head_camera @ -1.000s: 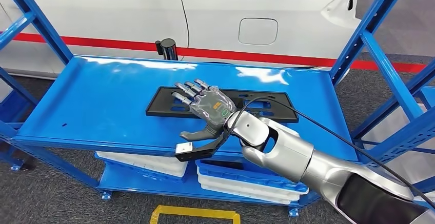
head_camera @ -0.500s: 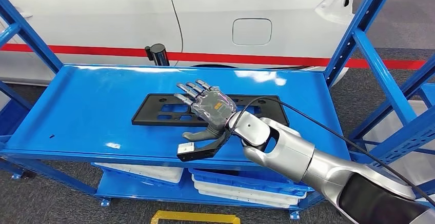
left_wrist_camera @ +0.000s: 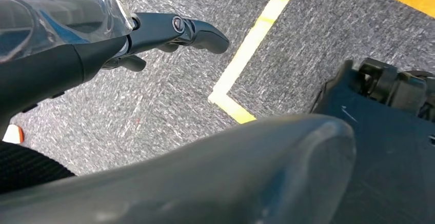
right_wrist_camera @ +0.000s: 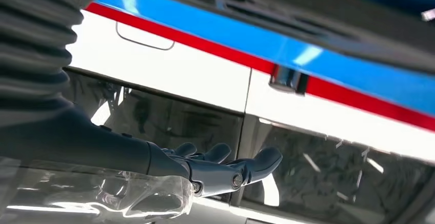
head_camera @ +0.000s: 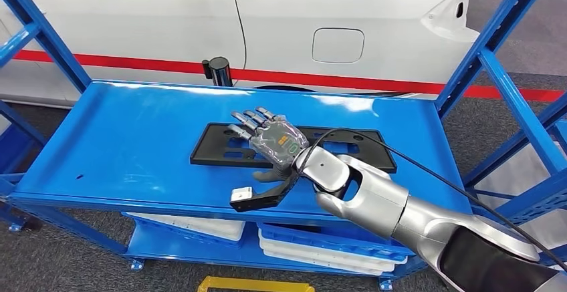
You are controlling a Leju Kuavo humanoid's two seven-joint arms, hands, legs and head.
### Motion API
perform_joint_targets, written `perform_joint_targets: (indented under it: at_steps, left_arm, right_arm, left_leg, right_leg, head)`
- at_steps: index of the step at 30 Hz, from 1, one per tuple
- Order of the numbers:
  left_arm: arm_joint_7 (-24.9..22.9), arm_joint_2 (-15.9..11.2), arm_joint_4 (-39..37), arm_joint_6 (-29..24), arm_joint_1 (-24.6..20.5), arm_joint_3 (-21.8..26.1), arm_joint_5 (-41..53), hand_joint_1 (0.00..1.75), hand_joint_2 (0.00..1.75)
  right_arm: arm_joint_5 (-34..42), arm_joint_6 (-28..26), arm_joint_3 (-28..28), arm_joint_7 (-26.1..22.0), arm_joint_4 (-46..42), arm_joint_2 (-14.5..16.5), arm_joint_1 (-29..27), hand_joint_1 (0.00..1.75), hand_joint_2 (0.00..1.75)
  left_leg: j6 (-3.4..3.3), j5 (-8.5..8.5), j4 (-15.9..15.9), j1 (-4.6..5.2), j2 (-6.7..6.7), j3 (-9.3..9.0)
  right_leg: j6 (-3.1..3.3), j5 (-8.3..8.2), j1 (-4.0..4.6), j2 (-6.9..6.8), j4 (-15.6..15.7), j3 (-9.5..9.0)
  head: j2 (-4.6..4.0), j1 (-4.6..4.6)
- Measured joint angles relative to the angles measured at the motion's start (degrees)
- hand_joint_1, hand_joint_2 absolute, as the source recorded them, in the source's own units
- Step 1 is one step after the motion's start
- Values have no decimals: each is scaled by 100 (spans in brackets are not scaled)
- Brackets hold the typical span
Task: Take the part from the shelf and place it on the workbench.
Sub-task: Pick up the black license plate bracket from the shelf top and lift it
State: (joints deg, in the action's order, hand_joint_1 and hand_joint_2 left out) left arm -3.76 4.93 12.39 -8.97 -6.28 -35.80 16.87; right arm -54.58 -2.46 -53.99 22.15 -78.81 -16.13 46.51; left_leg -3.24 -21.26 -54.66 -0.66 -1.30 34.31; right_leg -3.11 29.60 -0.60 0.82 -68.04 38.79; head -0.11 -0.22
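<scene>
Head view: the right hand [head_camera: 273, 142] hovers over the shelf [head_camera: 134, 138], fingers [head_camera: 244, 119] straight and spread, grasping nothing. The part [head_camera: 348, 150], a flat black plate with cut-outs, lies flat on the shelf directly below the fingers and palm; its two ends extend out past the hand on either side. The thumb [head_camera: 264, 175] points left, just beyond the part's near rim. Whether the palm touches the part cannot be told. Beyond the fingertips, a black cylinder [head_camera: 218, 69] stands at the shelf's far edge, with a white car [head_camera: 301, 25] behind it. White trays [head_camera: 194, 210] sit on the lower level.

Left wrist view: the left hand [left_wrist_camera: 154, 34] hangs above grey carpet [left_wrist_camera: 318, 39], fingers [left_wrist_camera: 205, 29] extended and released, grasping nothing. A yellow line [left_wrist_camera: 256, 29] runs across the floor past the fingertips.

Right wrist view: the right hand's fingers are extended and apart, empty, with the car's red stripe [right_wrist_camera: 215, 47] beyond them.
</scene>
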Motion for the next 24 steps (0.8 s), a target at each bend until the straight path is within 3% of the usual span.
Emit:
perform_joint_targets:
  at_steps: [2, 3, 4, 8, 9, 11, 13, 14, 15, 17, 19, 22, 24]
  left_arm:
    - [11, 1, 0, 8, -1, -2, -7, 0, 0]
    - [14, 1, 0, 10, -1, -3, -10, 0, 0]
    - [17, 1, 0, 10, -2, -4, -13, 0, 0]
    - [26, -1, 0, 12, -7, -8, -48, 0, 0]
    - [29, -1, 0, 12, -13, -10, -58, 0, 0]
    - [41, 1, 0, 12, -33, -15, -83, 0, 0]
    - [50, 1, 0, 12, -51, -19, -108, 0, 0]
    - [51, 1, 0, 12, -55, -21, -118, 0, 0]
    - [50, 1, 0, 12, -54, -25, -124, 0, 0]
    - [48, 0, 0, 14, -35, -34, -130, 0, 0]
    - [45, -1, 0, 18, -18, -45, -139, 0, 0]
    - [44, 0, 0, 24, -16, -62, -157, 0, 0]
    - [45, 1, 0, 26, -16, -73, -166, 0, 0]
  right_arm:
    - [-19, 112, -15, 16, 20, 1, 22, 0, 175]
    - [-16, 165, -22, 21, 28, 1, 35, 0, 175]
    - [-7, 227, -29, 24, 42, 2, 45, 0, 175]
    - [144, 601, -56, 52, 123, 4, 89, 0, 175]
    - [201, 712, -69, 76, 155, 7, 116, 0, 175]
    - [321, 940, -114, 163, 243, 11, 161, 0, 175]
    - [420, 1142, -163, 291, 333, 13, 175, 0, 175]
    - [455, 1216, -179, 352, 369, 14, 181, 0, 175]
    - [482, 1272, -190, 401, 399, 14, 194, 0, 175]
    - [520, 1327, -202, 461, 444, 15, 243, 0, 175]
    - [594, 1381, -217, 525, 493, 13, 294, 0, 175]
    - [794, 1511, -243, 686, 579, 11, 329, 0, 175]
    - [934, 1599, -262, 797, 639, 11, 349, 0, 175]
  left_leg:
    - [25, -15, -7, 12, -8, -16]
    - [48, -22, -11, 20, -10, -17]
    - [76, -29, -13, 28, -11, -16]
    - [215, -124, -148, -2, -5, 48]
    - [247, -257, -387, -13, 1, 160]
    - [303, -629, -1183, -35, 8, 541]
    - [336, -808, -1772, -47, 10, 834]
    - [342, -738, -1733, -51, 10, 818]
    - [341, -581, -1463, -56, 11, 686]
    - [324, -223, -592, -57, 17, 253]
    - [268, -71, -91, -46, 13, 9]
    - [141, -53, -37, -24, -2, -10]
    - [59, -36, -15, -30, 1, -23]
  right_leg:
    - [35, -395, 11, 2, 864, -393]
    - [57, -503, 20, 5, 1151, -522]
    - [81, -544, 33, 8, 1297, -585]
    - [200, -576, 32, -4, 1345, -602]
    - [226, -588, 14, -11, 1354, -610]
    - [250, -590, 2, -19, 1355, -613]
    - [251, -589, 1, -25, 1353, -614]
    - [247, -586, 0, -26, 1352, -618]
    - [239, -581, -2, -24, 1351, -624]
    - [202, -561, 9, -10, 1345, -637]
    - [150, -542, 35, 6, 1341, -635]
    - [53, -520, 22, 8, 1336, -632]
    - [1, -341, 2, -6, 1053, -512]
  head:
    - [0, -1]
    - [0, -3]
    - [0, -4]
    - [0, -9]
    - [0, -11]
    - [0, -16]
    - [0, -14]
    - [0, -14]
    - [0, -13]
    - [0, -14]
    - [0, -5]
    - [0, 3]
    - [0, 4]
